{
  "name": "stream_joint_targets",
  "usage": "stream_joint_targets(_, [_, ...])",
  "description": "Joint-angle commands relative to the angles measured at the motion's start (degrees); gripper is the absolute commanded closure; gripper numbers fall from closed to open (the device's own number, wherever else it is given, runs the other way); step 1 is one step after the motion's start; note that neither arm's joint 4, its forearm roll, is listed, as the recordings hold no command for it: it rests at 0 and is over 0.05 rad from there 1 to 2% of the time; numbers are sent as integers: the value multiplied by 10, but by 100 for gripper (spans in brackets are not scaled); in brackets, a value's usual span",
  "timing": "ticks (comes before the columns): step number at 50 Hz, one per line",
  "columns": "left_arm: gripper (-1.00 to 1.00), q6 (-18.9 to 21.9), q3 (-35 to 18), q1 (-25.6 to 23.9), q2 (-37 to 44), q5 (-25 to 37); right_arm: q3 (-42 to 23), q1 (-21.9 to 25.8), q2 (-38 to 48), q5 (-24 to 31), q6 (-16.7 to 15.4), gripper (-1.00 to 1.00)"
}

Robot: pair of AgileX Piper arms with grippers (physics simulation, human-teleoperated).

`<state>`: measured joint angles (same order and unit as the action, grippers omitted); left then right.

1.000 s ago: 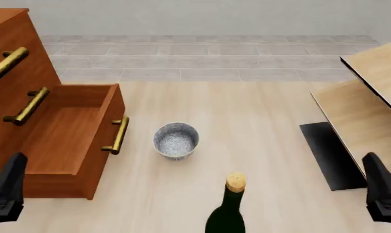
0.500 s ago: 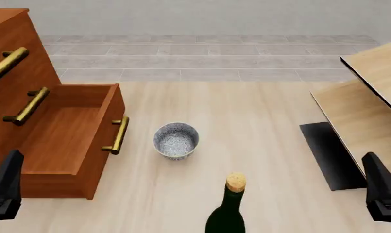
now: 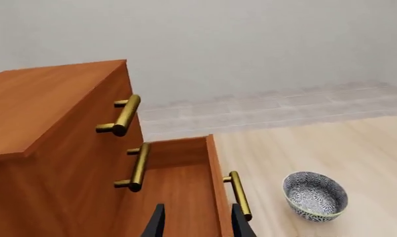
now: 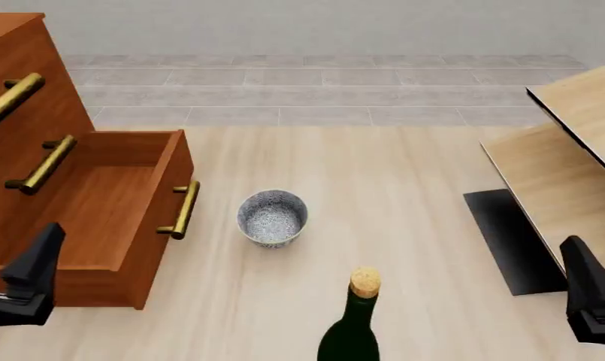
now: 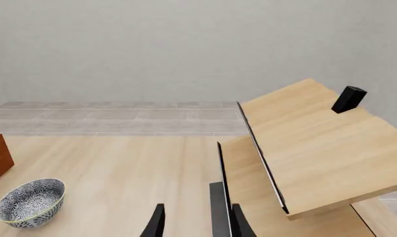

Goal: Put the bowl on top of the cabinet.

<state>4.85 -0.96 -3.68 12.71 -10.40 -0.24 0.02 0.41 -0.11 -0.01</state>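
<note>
My bowl (image 4: 272,216) is white with a dense navy-blue pattern all over, with a thin yellow-green band at the rim. The cabinet (image 4: 41,135) beside it is reddish-brown wood, its bar handles (image 4: 184,210) brassy gold. My own fingers (image 3: 157,224) are plain black. The table (image 4: 403,226) under everything is pale blond wood with faint grain. The bottle (image 4: 355,331) is dark green, topped with a tan cork. The furniture (image 4: 573,150) on my right is light wood edged in black.
</note>
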Motion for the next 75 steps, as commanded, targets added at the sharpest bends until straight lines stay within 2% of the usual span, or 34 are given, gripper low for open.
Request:
stream_joint_targets(1, [-100,14,-29,-23,116,-61,0,0,0,0,0,-100])
stream_joint_targets(13, [-100,27,-86,-60,149,-45,0,0,0,0,0,-100])
stream_joint_targets(19, [-100,49,-105,-80,189,-47,0,0,0,0,0,-100])
stream_joint_targets(39, [-100,85,-183,-99,303,-51,0,0,0,0,0,-100])
stream_joint_targets(53, [-100,99,-259,-117,377,5,0,0,0,0,0,-100])
stream_joint_targets(55, [-100,85,-278,-118,397,22,0,0,0,0,0,-100])
stream_joint_targets(57, [-100,93,-290,-128,398,34,0,0,0,0,0,-100])
stream_joint_targets(59, [-100,83,-308,-132,415,53,0,0,0,0,0,-100])
stream_joint_targets(61, [-100,96,-306,-142,408,49,0,0,0,0,0,-100])
stream_joint_targets(63, [-100,84,-325,-135,428,63,0,0,0,0,0,-100])
stream_joint_targets(65, [-100,94,-329,-144,425,62,0,0,0,0,0,-100])
stream_joint_targets(66, [-100,81,-344,-141,442,76,0,0,0,0,0,-100])
stream_joint_targets(68, [-100,98,-343,-155,433,72,0,0,0,0,0,-100])
stream_joint_targets(75, [-100,94,-367,-167,457,93,0,0,0,0,0,-100])
